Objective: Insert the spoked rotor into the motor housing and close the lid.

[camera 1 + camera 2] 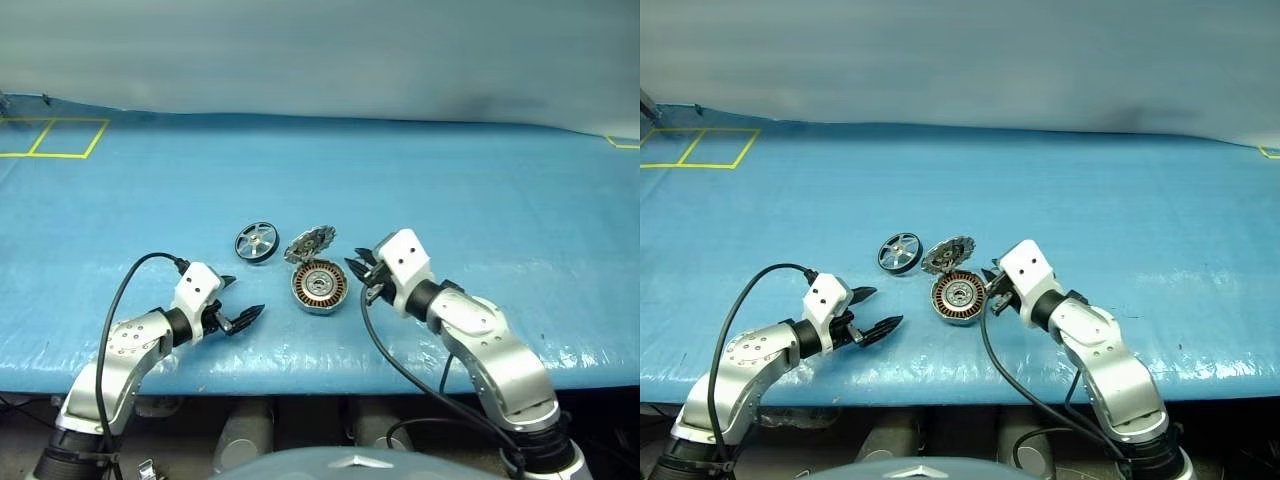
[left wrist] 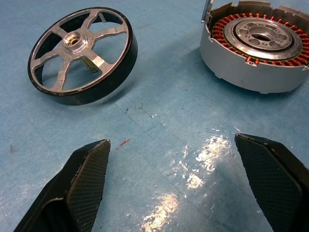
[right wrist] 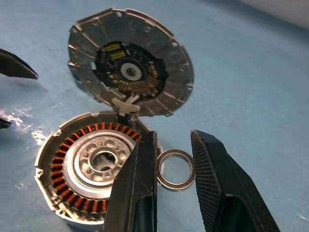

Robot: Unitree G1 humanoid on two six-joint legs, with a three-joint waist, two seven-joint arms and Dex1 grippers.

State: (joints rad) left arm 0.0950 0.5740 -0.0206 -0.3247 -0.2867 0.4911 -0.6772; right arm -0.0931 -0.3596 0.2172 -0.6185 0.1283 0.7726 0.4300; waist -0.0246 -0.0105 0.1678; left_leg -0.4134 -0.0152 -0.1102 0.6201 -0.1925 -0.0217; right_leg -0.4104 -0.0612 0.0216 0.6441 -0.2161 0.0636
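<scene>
Even, bright overhead light across the blue tabletop (image 1: 450, 200), slightly cool. Glare patches on the tabletop in the left wrist view, just on the camera side of the motor housing (image 2: 256, 53); soft short shadows under the housing and the spoked rotor (image 2: 82, 48). Head views sharp, mild bowing toward the edges. Right wrist view: lid (image 3: 130, 63) slightly soft, nearest dark fingers (image 3: 140, 193) blurred.

Blue table cover (image 1: 480, 180), yellow tape squares (image 1: 55, 137) at far left, pale wall (image 1: 320, 50) behind.
</scene>
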